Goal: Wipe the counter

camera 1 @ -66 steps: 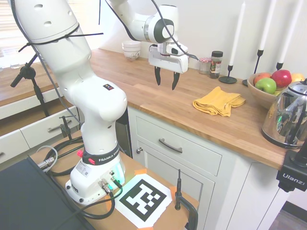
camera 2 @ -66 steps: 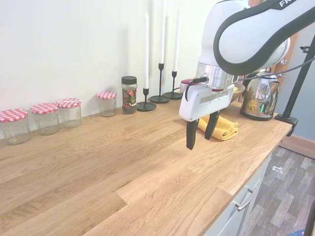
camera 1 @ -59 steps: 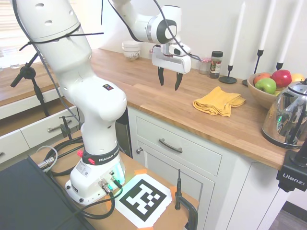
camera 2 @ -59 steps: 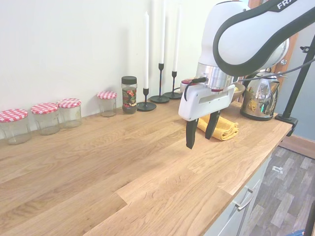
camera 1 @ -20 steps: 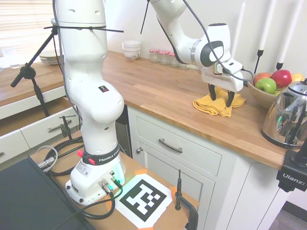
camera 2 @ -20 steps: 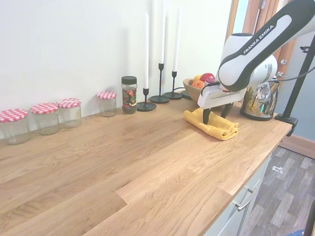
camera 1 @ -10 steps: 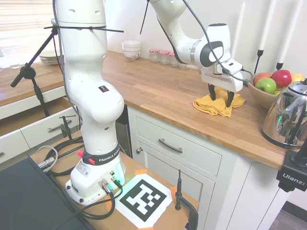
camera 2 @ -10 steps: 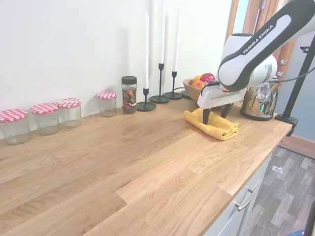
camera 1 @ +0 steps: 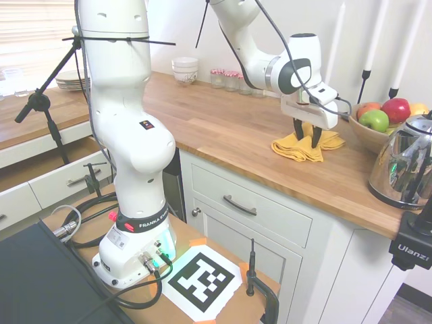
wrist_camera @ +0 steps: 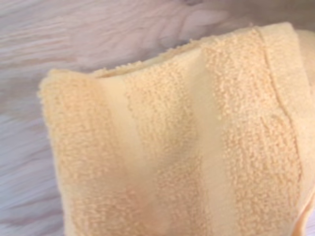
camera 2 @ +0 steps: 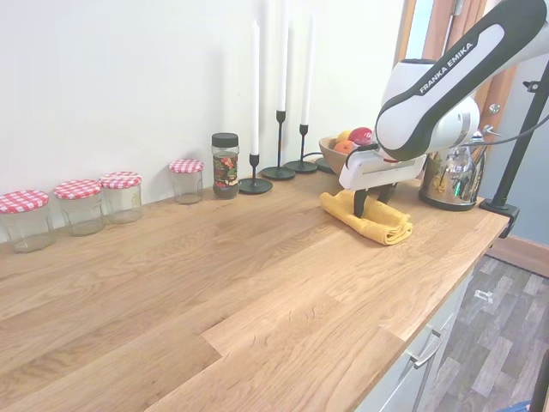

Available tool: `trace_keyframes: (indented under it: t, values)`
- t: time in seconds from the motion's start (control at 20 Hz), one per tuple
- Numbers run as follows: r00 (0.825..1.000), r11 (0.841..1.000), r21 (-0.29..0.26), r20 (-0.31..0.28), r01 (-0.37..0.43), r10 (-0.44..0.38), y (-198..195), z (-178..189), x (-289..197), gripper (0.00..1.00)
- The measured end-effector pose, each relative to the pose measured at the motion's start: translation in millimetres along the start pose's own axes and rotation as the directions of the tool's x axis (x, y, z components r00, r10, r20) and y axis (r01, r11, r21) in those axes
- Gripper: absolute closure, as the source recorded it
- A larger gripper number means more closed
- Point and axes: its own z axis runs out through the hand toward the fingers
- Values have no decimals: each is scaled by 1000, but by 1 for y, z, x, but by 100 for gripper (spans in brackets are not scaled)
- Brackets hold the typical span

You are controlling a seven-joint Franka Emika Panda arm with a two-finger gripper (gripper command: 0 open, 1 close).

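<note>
We see the white Franka arm reaching across the counter (camera 1: 223, 128), a long butcher-block top of narrow warm-brown planks over white cabinets with a metal drawer handle (camera 1: 239, 205). Its gripper (camera 1: 306, 139) points down onto a folded yellow towel (camera 1: 295, 147) that lies on the wood toward the end near the kettle (camera 1: 405, 162). In the first exterior view the two dark fingers (camera 1: 315, 137) stand a little apart with their tips at the cloth; we cannot tell whether they pinch it. The second exterior view shows the gripper (camera 2: 370, 206) low over the same towel (camera 2: 377, 222), the fingers pressed into its folds. The wrist view is filled with the towel (wrist_camera: 187, 147), its terry ribs running across a folded corner, pale wood (wrist_camera: 59, 44) showing beside it. Behind the towel stands a wooden bowl of fruit (camera 1: 379, 120), and black candlesticks with white candles (camera 2: 255, 112) line the wall. A dark-lidded spice jar (camera 2: 225, 165) and four glass jars with red checked lids (camera 2: 81, 204) sit along the back of the counter (camera 2: 214, 292), well apart from the gripper.
</note>
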Motion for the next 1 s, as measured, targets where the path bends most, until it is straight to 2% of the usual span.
trace_keyframes:
  t: [0.65, 1.0]
  values:
    - [1000, 1000, 6, 0, 9, -9, -4, 0, -4, 100]
    - [997, 997, 21, -10, 73, -73, -29, -4, -38, 100]
